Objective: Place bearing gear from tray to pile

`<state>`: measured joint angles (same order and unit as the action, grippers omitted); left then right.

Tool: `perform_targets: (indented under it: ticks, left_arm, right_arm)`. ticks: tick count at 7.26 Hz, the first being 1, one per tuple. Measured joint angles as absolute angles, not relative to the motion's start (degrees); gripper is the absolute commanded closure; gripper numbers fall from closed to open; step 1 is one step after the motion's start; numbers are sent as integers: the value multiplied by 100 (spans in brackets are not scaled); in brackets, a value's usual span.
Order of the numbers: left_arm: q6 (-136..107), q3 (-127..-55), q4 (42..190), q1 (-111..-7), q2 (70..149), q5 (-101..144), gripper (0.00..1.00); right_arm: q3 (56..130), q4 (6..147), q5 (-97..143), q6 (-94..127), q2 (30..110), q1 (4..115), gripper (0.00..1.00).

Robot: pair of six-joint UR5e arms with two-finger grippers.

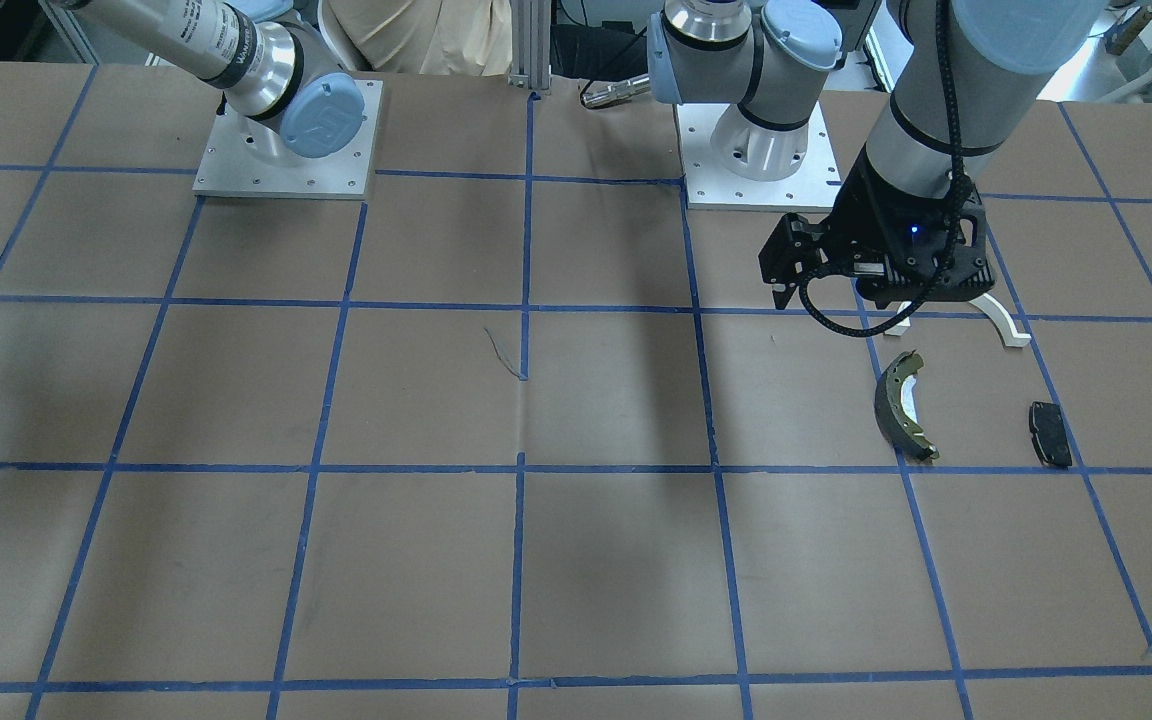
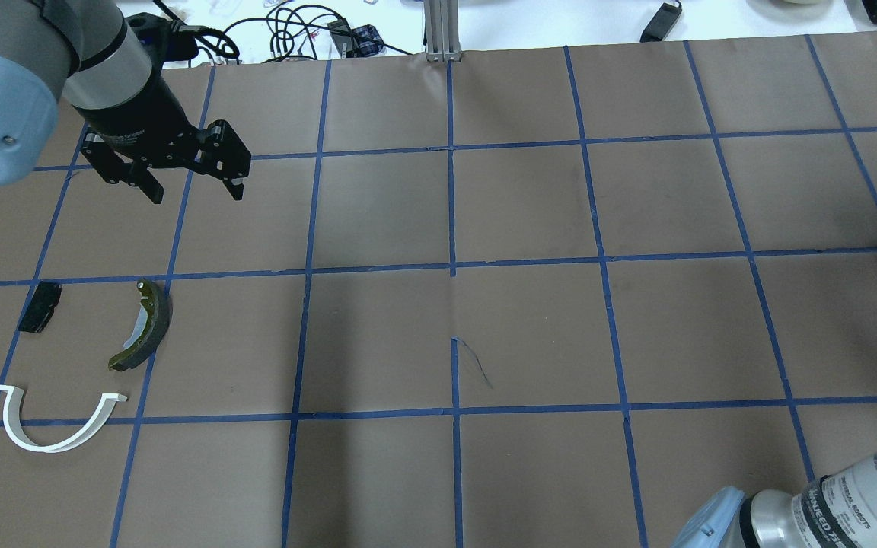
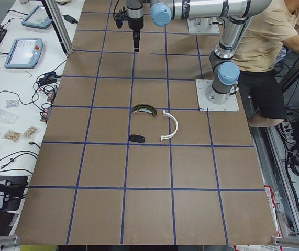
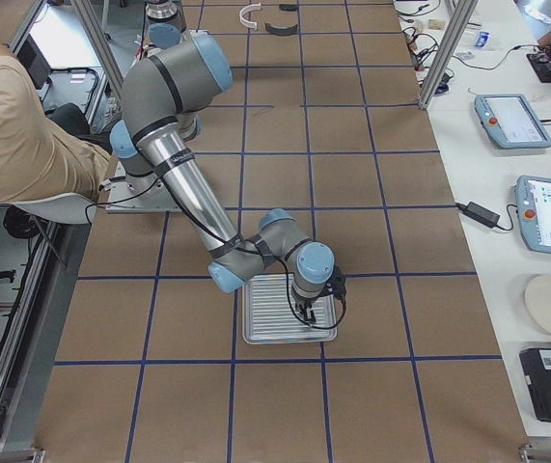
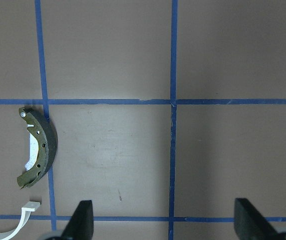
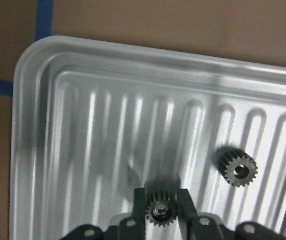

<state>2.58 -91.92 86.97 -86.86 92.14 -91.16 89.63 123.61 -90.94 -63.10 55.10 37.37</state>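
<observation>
The right claw [image 6: 161,198] pinches a gear [image 6: 160,213] inside the tray [image 6: 27,70], away from its edges. A second gear [image 6: 240,171] lies just beside. The left claw [image 2: 196,192] hangs wide open over bare worktop [image 2: 530,327], near the pile [image 2: 145,327].

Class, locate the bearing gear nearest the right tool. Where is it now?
In the right wrist view, the bearing gear sits low centre over the tray, between the fingers of the right tool; a second gear lies up-right of it.
</observation>
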Motion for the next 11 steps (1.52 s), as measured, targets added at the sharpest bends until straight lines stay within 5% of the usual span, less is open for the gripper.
perform_targets:
  ticks: [4,11]
  left_arm:
    - [264,-9219,8671,-8685,9196,-9115,0]
    - [264,-9228,8624,-8665,9193,-9120,0]
  right_arm:
    - [8970,12058,-9188,-5272,6062,4469,100]
    - [8990,11287,-8730,401,6487,9272,100]
